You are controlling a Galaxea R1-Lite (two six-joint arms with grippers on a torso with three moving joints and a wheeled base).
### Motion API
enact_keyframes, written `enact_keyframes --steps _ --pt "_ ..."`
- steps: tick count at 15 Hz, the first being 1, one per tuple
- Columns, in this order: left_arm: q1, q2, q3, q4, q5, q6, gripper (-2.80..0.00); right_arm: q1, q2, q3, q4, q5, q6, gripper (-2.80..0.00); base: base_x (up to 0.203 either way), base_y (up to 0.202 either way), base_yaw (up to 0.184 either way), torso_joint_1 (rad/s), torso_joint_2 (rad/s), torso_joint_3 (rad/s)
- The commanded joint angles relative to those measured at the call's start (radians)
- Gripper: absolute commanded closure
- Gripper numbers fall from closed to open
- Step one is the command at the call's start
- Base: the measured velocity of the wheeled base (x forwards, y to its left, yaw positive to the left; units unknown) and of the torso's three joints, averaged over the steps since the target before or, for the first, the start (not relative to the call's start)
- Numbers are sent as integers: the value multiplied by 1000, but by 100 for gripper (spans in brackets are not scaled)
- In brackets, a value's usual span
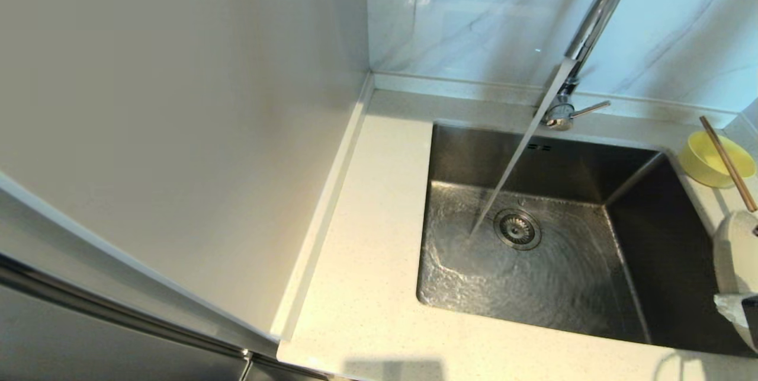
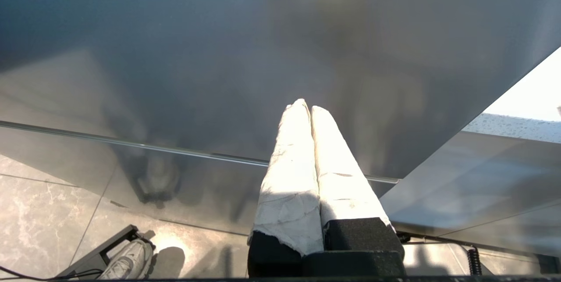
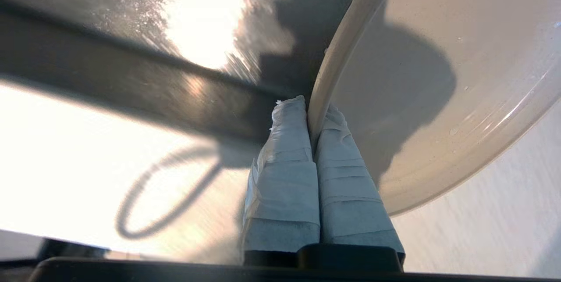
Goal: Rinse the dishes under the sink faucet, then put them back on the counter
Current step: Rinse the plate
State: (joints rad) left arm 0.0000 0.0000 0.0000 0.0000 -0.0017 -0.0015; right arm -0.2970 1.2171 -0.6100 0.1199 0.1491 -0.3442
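Observation:
Water streams from the chrome faucet (image 1: 586,37) into the steel sink (image 1: 551,286), landing left of the drain strainer (image 1: 517,229). At the head view's right edge my right gripper (image 3: 312,106) is shut on the rim of the white plate (image 3: 438,76), which shows as a white disc (image 1: 734,250) held on edge over the sink's right side. The pale-yellow bowl (image 1: 710,159) sits on the counter (image 1: 367,286) at the back right, with the brown chopsticks (image 1: 728,163) lying across it. My left gripper (image 2: 305,105) is shut on nothing, parked low beside a grey cabinet front, out of the head view.
A tall pale panel (image 1: 177,132) walls off the counter's left side. The marble-veined wall (image 1: 474,13) rises behind the faucet. The faucet's side lever (image 1: 591,109) points right. A floor and a shoe (image 2: 127,260) show below my left gripper.

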Motion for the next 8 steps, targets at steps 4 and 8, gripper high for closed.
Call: enact_keyframes --steps 4,8 --pt "0 0 0 0 0 0 0 323 -8 -13 -113 -29 167 0 0 0 0 0 0 0" --pt "0 0 0 0 0 0 0 511 72 -55 -323 -46 357 0 0 0 0 0 0 0"
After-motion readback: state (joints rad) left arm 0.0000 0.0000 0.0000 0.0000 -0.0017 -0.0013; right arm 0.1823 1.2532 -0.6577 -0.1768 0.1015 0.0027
